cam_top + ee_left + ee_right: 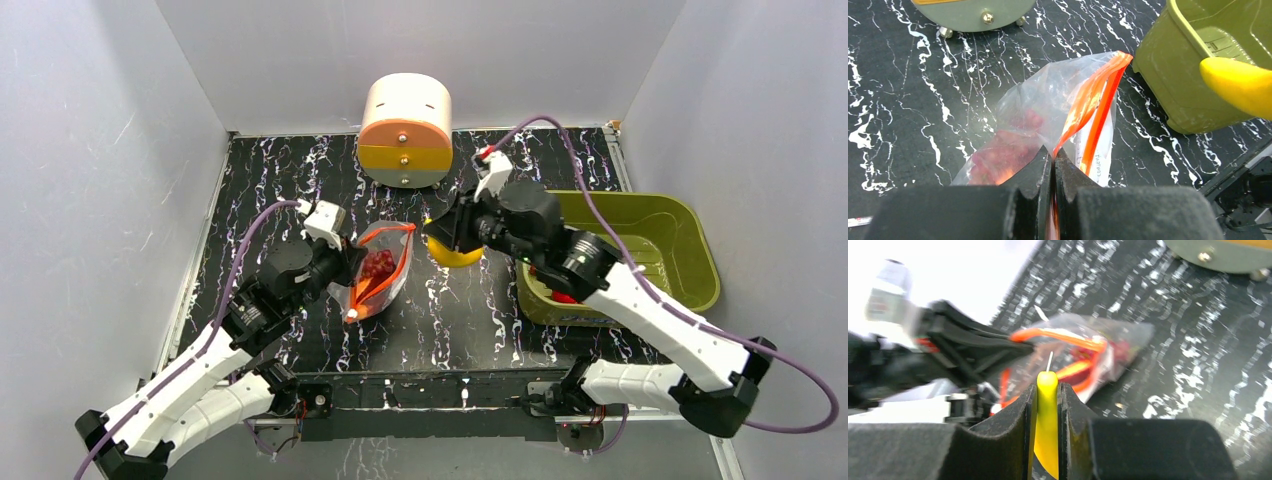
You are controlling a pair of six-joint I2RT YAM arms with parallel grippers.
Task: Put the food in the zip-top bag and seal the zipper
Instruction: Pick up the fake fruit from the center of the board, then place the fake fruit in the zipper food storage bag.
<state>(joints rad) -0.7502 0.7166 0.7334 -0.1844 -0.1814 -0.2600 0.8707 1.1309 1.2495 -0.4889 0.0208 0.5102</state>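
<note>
The clear zip-top bag (380, 268) lies mid-table with its mouth held up and open. My left gripper (1053, 154) is shut on the near side of the orange-red zipper (1092, 102), and shows from above at the bag's left edge (347, 262). Red food (377, 264) sits inside the bag (1013, 125). My right gripper (1047, 390) is shut on a yellow banana (1047, 405). That gripper (438, 238) holds the banana (453, 256) just right of the bag's mouth, above the table. The banana's tip (1240, 89) shows at the right of the left wrist view.
An olive-green bin (690, 250) stands at the right, with a red piece (563, 296) at its near left corner under my right arm. A cream, orange and grey drum (405, 130) stands at the back centre. The bin's corner (1168, 65) is well clear of the bag.
</note>
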